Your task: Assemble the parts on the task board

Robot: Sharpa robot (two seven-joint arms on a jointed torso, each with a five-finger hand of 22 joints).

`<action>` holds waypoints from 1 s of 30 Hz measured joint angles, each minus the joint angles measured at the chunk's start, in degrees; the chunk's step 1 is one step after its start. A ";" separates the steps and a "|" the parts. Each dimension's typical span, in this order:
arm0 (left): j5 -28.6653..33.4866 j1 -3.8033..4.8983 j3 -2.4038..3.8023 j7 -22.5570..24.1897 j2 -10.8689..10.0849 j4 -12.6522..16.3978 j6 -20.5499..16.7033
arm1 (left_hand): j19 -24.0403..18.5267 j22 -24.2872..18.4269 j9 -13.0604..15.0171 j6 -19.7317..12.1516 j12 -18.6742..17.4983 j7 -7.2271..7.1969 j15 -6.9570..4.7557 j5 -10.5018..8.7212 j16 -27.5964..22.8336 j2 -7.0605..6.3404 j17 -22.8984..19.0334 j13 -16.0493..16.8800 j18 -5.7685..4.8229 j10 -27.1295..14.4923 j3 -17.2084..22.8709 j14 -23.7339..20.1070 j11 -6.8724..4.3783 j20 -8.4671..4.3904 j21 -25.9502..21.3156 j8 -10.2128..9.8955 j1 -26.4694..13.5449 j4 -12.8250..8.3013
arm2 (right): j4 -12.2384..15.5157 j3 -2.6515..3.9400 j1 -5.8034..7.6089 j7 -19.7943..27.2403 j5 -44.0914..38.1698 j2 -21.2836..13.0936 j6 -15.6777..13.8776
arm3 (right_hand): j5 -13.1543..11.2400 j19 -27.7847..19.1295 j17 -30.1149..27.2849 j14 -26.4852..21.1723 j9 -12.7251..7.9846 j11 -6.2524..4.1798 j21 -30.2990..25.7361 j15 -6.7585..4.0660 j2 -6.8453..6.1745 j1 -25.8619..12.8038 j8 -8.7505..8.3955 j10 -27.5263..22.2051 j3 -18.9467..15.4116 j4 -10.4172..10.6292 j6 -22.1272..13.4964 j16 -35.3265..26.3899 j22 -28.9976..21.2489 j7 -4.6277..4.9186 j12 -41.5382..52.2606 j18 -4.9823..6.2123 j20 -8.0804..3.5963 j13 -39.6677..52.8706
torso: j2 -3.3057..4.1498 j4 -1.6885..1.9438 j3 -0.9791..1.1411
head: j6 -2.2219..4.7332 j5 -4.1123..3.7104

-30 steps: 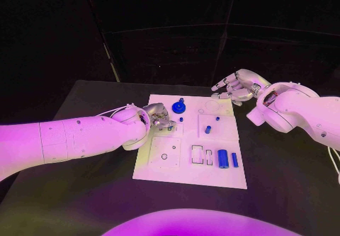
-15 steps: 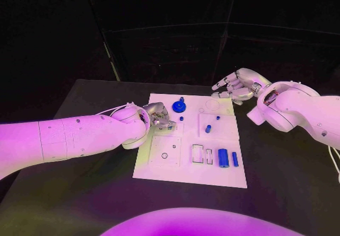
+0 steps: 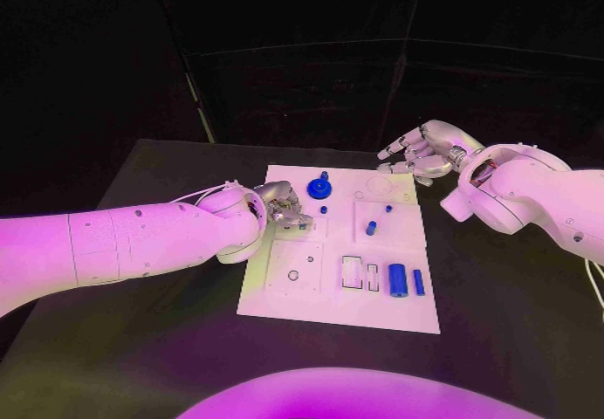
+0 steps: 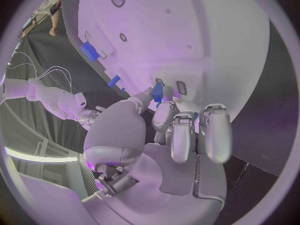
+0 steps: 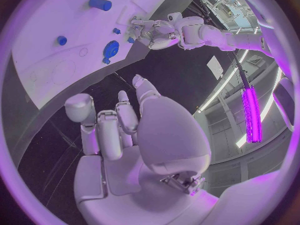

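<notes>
The white task board lies mid-table. My left hand hovers over the board's left side and pinches a small blue part between thumb and a finger, close above the board. My right hand hangs above the board's far right corner with loosely bent, spread fingers and nothing in it. On the board are a blue knob, a small blue peg, a short blue cylinder, a large blue cylinder and a thin blue bar.
Two rectangular slots sit left of the large cylinder, and a round hole lies in the board's near left panel. Black table surrounds the board. The right wrist view shows the knob and the left hand.
</notes>
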 measured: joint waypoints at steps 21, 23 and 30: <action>0.44 -0.04 -0.03 -0.15 -0.32 0.49 0.14 | 0.19 -0.01 0.33 0.49 0.61 0.09 -0.16 -0.01 0.00 0.01 -0.01 0.46 0.00 0.41 0.07 0.16 -0.21 -0.18 0.00 0.48 -0.03 -0.08 | -0.17 0.00 -0.01 0.00 0.00 0.10 0.14 | 0.00 0.00 -0.01 0.00 0.00 0.00 -0.25 0.00 0.00 0.00 0.19 0.00 -0.27 0.27 0.00 0.00 -0.15 0.00 0.00 0.00 0.00 0.00 | 0.00 -0.07 0.00 | -0.10 0.20; 0.49 -0.04 -0.03 -0.17 -0.33 0.49 0.14 | 0.19 -0.01 0.30 0.49 0.61 0.09 -0.15 -0.01 0.00 0.01 -0.01 0.46 0.00 0.41 0.07 0.16 -0.21 -0.18 0.00 0.47 -0.03 -0.08 | -0.18 0.00 -0.01 0.00 0.00 0.12 0.15 | 0.00 0.00 -0.01 0.00 0.00 0.00 -0.25 0.00 0.00 0.00 0.19 0.00 -0.27 0.27 0.00 0.00 -0.15 0.00 0.00 0.00 0.00 0.00 | 0.00 -0.08 0.00 | -0.10 0.21; 0.71 -0.03 -0.02 -0.36 -0.35 0.55 0.11 | 0.19 -0.01 0.27 0.49 0.61 0.09 -0.14 -0.05 0.00 0.01 -0.01 0.60 -0.01 0.40 0.07 0.15 -0.20 -0.18 0.00 0.46 -0.05 -0.08 | -0.24 -0.01 -0.01 0.00 0.00 0.13 0.18 | 0.00 0.00 -0.01 0.00 0.00 0.00 -0.26 0.00 0.00 0.00 0.19 0.00 -0.27 0.27 0.00 0.00 -0.15 0.00 0.00 0.00 0.00 0.00 | -0.01 -0.07 0.02 | -0.07 0.26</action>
